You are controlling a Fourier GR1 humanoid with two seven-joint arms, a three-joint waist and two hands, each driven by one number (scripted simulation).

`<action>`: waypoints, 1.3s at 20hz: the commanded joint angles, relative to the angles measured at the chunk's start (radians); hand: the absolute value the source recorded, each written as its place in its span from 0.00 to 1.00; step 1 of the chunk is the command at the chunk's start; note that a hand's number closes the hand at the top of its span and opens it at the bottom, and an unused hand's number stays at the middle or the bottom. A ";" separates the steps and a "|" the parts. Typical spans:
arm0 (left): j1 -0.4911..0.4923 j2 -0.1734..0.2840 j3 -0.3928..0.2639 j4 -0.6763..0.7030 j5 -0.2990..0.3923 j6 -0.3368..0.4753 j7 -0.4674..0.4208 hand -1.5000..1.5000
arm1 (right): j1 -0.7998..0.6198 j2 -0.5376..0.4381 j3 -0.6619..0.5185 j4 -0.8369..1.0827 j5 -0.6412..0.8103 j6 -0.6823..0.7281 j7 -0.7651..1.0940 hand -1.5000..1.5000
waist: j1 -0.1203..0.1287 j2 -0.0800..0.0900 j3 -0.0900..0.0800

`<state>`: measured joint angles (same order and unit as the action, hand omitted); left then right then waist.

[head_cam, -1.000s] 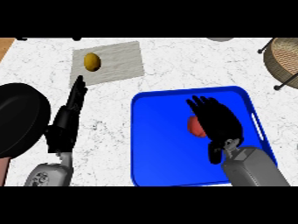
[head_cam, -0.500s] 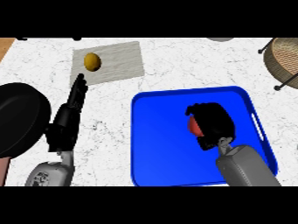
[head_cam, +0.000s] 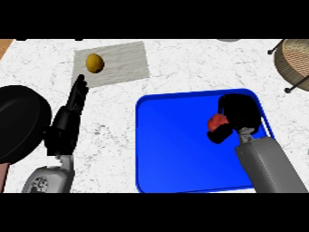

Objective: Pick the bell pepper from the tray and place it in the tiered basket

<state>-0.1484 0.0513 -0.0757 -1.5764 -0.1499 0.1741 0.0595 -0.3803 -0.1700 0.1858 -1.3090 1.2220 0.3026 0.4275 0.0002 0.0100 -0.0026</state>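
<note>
Our right hand (head_cam: 240, 114) curls round the red bell pepper (head_cam: 217, 122), which sits over the blue tray (head_cam: 176, 149) near its right side. Our left hand (head_cam: 66, 124) rests on the bench (head_cam: 183, 68) with fingers straight, holding nothing. The tiered basket (head_cam: 304, 61) stands at the bench's far right.

Right hand (head_cam: 240, 115) curled, fingers closed; left hand (head_cam: 70, 120) flat, fingers straight.
</note>
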 commanded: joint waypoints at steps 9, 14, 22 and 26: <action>-0.017 -0.010 -0.022 -0.020 -0.002 -0.008 -0.011 0.50 | -0.209 -0.049 -0.557 0.218 0.014 -0.004 0.798 1.00 | 0.051 0.038 -0.002; -0.050 -0.014 -0.041 -0.017 -0.004 -0.024 -0.002 0.50 | -0.353 -0.122 -0.656 0.312 0.122 -0.036 0.989 1.00 | 0.108 0.045 -0.003; -0.043 -0.041 -0.095 0.004 -0.006 -0.049 -0.007 0.50 | -0.606 -0.281 -0.730 0.417 0.363 -0.007 1.058 1.00 | 0.156 0.037 -0.008; -0.086 -0.047 -0.094 0.020 -0.024 -0.033 0.013 0.50 | -0.716 -0.312 -0.765 0.480 0.467 0.010 1.059 1.00 | 0.164 0.045 -0.006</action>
<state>-0.2119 0.0153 -0.1620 -1.5694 -0.1669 0.1363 0.0608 -0.9813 -0.4502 -0.5523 -0.8885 1.6009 0.2356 1.2346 0.1526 0.0510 -0.0089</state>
